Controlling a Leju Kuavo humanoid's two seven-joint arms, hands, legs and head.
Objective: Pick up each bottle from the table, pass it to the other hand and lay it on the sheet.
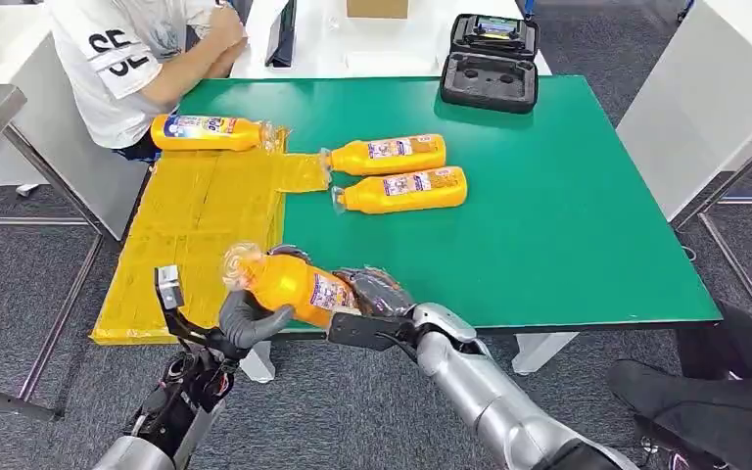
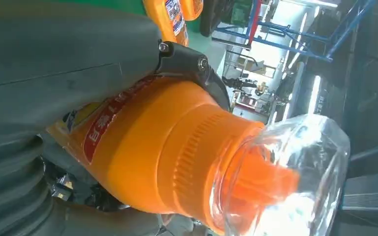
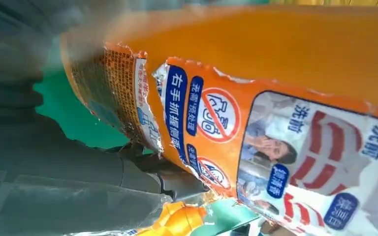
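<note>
We have the orange detergent bottle [image 1: 294, 284] grasped by both hands: right hand [image 1: 377, 294] fingers around its base; left hand [image 1: 250, 318] fingers around its neck.

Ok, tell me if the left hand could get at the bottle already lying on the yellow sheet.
Probably not yet. The left hand is wrapped around the held bottle together with the right hand. The way along the yellow sheet to the far bottle looks free otherwise.
</note>
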